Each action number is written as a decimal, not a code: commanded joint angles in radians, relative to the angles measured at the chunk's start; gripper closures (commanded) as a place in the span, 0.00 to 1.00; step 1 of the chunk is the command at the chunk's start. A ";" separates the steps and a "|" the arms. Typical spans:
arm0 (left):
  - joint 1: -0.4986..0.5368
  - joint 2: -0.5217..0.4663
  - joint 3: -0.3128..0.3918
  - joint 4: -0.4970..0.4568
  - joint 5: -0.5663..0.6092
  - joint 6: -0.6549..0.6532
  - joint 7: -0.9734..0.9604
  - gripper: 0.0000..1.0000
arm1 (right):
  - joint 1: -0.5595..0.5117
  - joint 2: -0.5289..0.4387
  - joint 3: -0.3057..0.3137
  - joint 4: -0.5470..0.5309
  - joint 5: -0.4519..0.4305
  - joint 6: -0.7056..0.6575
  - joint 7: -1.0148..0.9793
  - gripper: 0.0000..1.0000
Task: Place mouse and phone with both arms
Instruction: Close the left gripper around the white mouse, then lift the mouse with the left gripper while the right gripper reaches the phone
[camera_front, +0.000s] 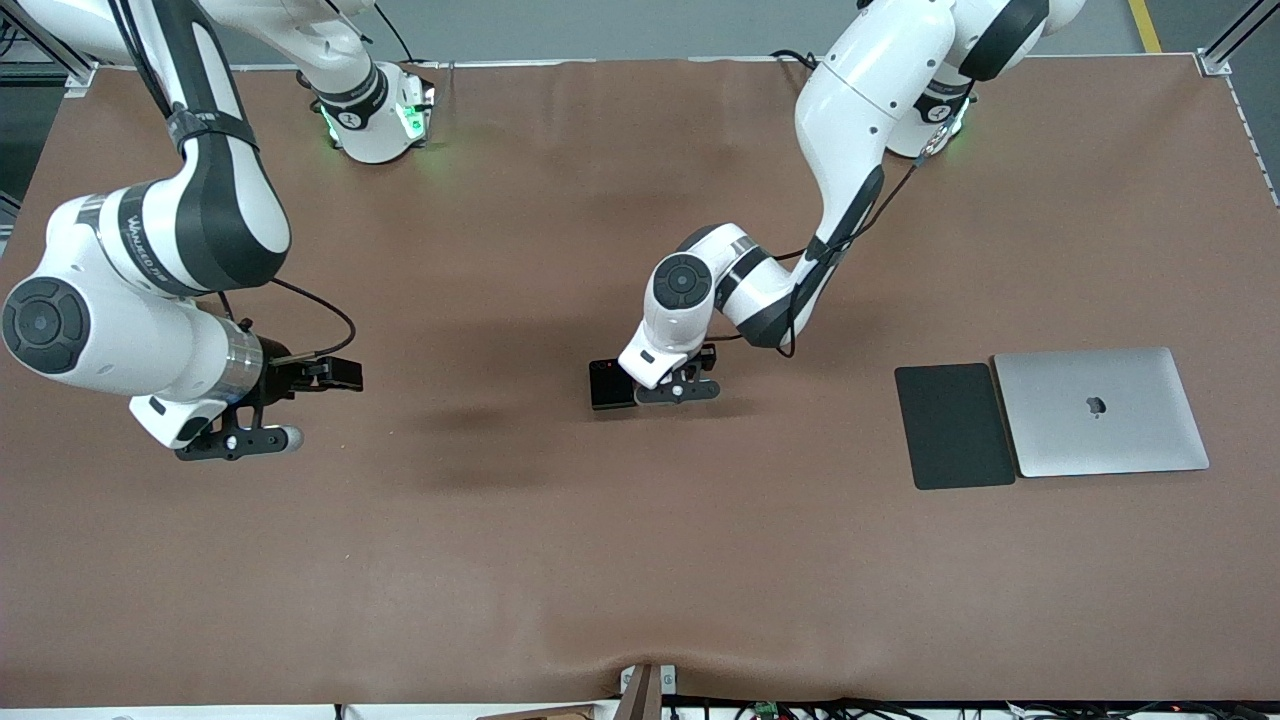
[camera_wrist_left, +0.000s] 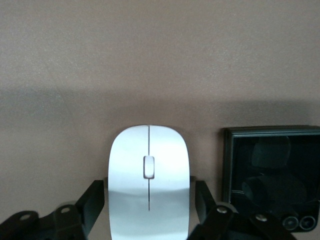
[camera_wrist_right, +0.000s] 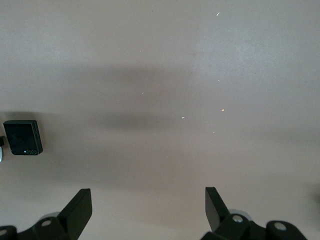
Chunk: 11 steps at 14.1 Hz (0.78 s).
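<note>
The white mouse (camera_wrist_left: 149, 170) lies on the brown table between the fingers of my left gripper (camera_wrist_left: 149, 190). The fingers stand close on either side of it, with a thin gap showing at one side. In the front view the left gripper (camera_front: 680, 387) is low over the middle of the table and hides the mouse. The black phone (camera_front: 611, 385) lies flat right beside the mouse, toward the right arm's end; it also shows in the left wrist view (camera_wrist_left: 272, 175) and the right wrist view (camera_wrist_right: 22, 137). My right gripper (camera_front: 236, 440) hangs open and empty over bare table (camera_wrist_right: 146, 192).
A dark-grey flat pad (camera_front: 953, 425) and a closed silver laptop (camera_front: 1100, 410) lie side by side toward the left arm's end of the table. The brown mat (camera_front: 640, 560) covers the whole table.
</note>
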 joint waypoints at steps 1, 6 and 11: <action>-0.013 0.009 0.011 0.010 0.029 0.015 -0.037 0.38 | 0.047 -0.007 -0.004 0.010 0.004 -0.011 0.009 0.00; -0.007 -0.002 0.013 0.010 0.044 0.013 -0.029 0.65 | 0.093 -0.008 -0.004 0.033 0.004 -0.010 0.023 0.00; 0.025 -0.056 0.013 0.010 0.072 -0.040 -0.026 0.65 | 0.214 -0.005 -0.005 0.051 -0.008 -0.005 0.231 0.00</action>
